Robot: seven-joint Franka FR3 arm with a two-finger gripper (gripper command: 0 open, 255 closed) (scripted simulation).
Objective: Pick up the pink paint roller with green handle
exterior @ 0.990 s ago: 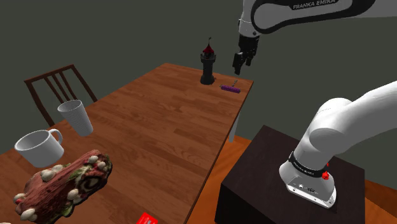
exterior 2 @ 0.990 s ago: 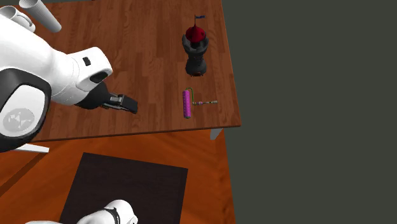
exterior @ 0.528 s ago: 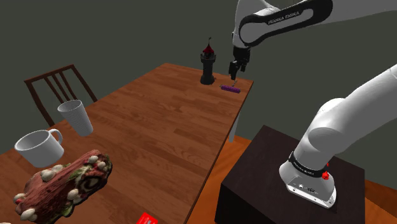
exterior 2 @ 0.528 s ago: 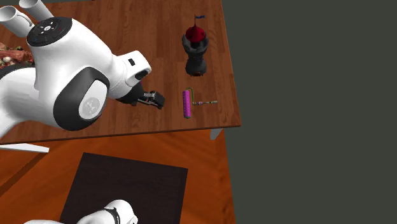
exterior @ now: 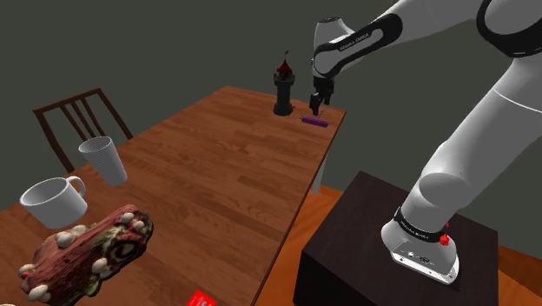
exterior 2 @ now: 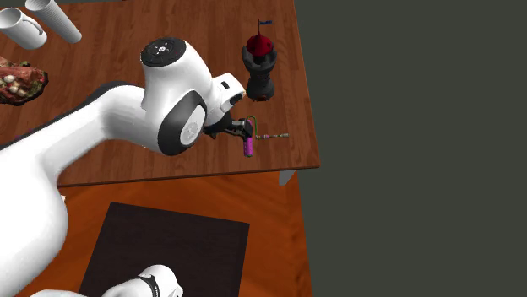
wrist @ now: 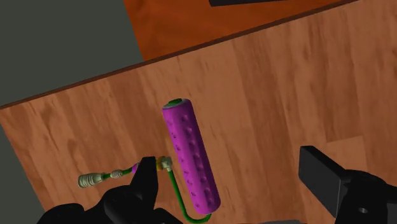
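**Shoulder view.** Your all-black two-finger gripper point(exterior: 317, 101) hangs just above the magenta paint roller with green wire frame point(exterior: 314, 121). The roller lies flat near the far corner of the brown wooden table point(exterior: 217, 174), close to a black turned figure with a red top point(exterior: 283, 87).

**Second exterior view.** The gripper point(exterior 2: 234, 128) stands over one end of the roller point(exterior 2: 249, 147). The pale ribbed handle point(exterior 2: 274, 135) points toward the table edge.

**Wrist view.** The jaws stand well apart. The roller point(wrist: 189, 159) rests on the boards between the fingers point(wrist: 324, 178), much nearer one than the other, and is not clasped.

**Finding.** You are in the approach step and nothing is grasped. The next move calls for you to centre the gap over the cylinder, descend to the table, and close across its width before lifting.
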